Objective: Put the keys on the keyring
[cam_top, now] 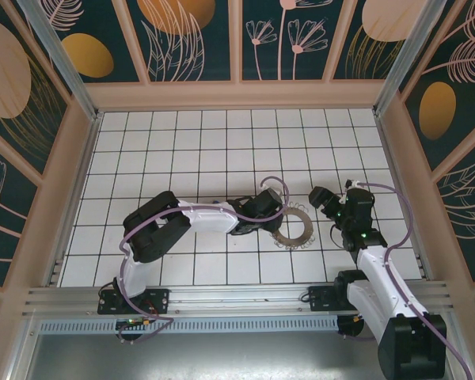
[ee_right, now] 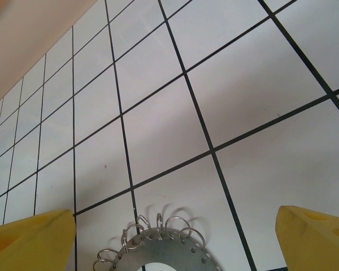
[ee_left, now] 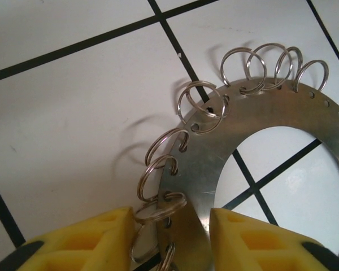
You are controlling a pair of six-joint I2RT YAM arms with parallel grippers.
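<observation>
The keyring (cam_top: 306, 227), a flat grey metal ring fringed with small wire loops, lies on the white tiled floor between the two arms. My left gripper (cam_top: 271, 223) is down at its left side. In the left wrist view the yellow jaws of the left gripper (ee_left: 172, 217) straddle the keyring (ee_left: 243, 121): the left pad touches a wire loop and the right pad sits at the band's inner edge. My right gripper (cam_top: 326, 199) hovers open just right of the ring. The right gripper (ee_right: 175, 217) has the keyring (ee_right: 164, 254) below and between its wide-apart fingers. The keys are out of view.
Patterned walls (cam_top: 237, 39) enclose the tiled floor on three sides. An aluminium rail (cam_top: 222, 299) with both arm bases runs along the near edge. Open tiles stretch behind and left of the ring.
</observation>
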